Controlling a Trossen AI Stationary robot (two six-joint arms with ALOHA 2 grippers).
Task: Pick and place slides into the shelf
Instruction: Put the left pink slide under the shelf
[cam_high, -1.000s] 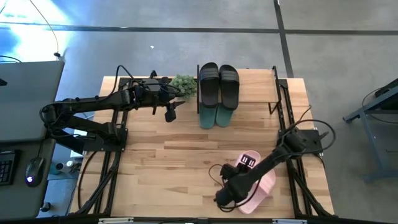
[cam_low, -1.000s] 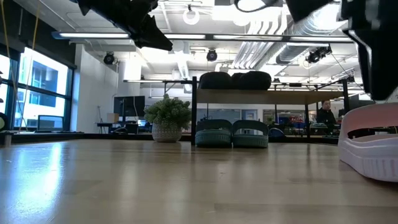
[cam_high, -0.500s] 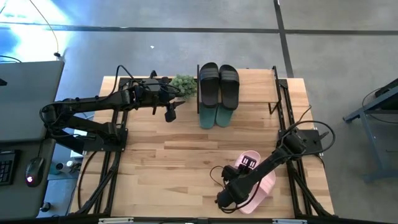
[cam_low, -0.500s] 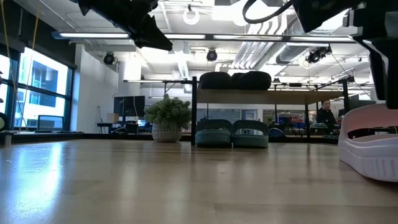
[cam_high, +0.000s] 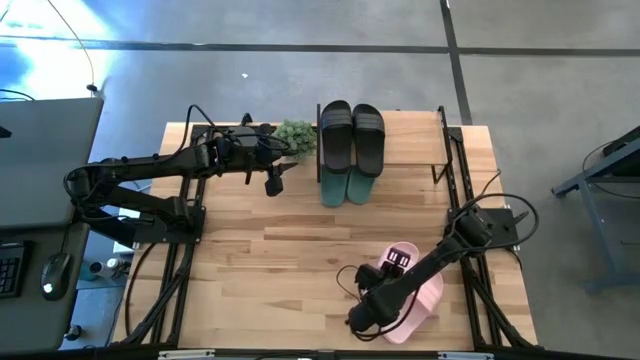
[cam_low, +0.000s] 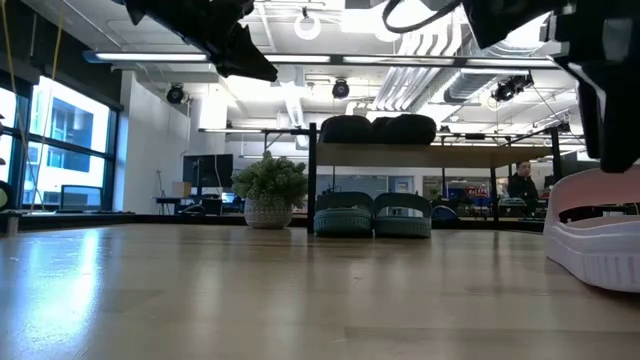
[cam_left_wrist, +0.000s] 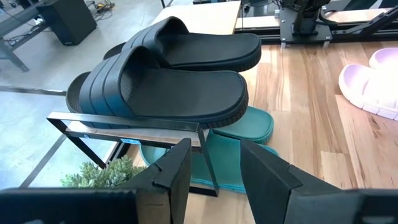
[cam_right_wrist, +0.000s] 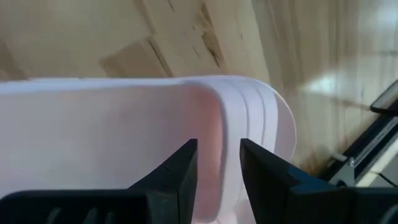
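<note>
The black pair (cam_high: 350, 135) lies on the shelf's wooden board (cam_high: 412, 128). Under it the teal-green pair (cam_high: 347, 186) rests on the table, heels sticking out. The pale pink pair (cam_high: 417, 288) lies soles down near the table's near right edge. My right gripper (cam_high: 362, 318) is open and hangs just over one pink slide (cam_right_wrist: 124, 118), its fingers on either side of the strap's edge (cam_right_wrist: 219, 106). My left gripper (cam_high: 274, 184) is open, raised left of the shelf and pointing at the black pair (cam_left_wrist: 174, 87). My right gripper comes at the pink slide from above, slanting toward the table's near left. Its fingers stand right by the strap's edge, but I cannot tell whether they touch it. The slide rests flat on the table (cam_low: 600, 240).
A small green potted plant (cam_high: 295, 135) stands at the shelf's left post, just beyond my left gripper. The shelf's black metal frame (cam_left_wrist: 124, 127) runs between that gripper and the slides. Bare wood (cam_high: 270, 260) spans the table's middle and near left. The shelf board's right part is free.
My right gripper has shifted slightly over the pink slide, sinking a little toward it in the low view. The slides, the shelf and my left arm stand as before.
</note>
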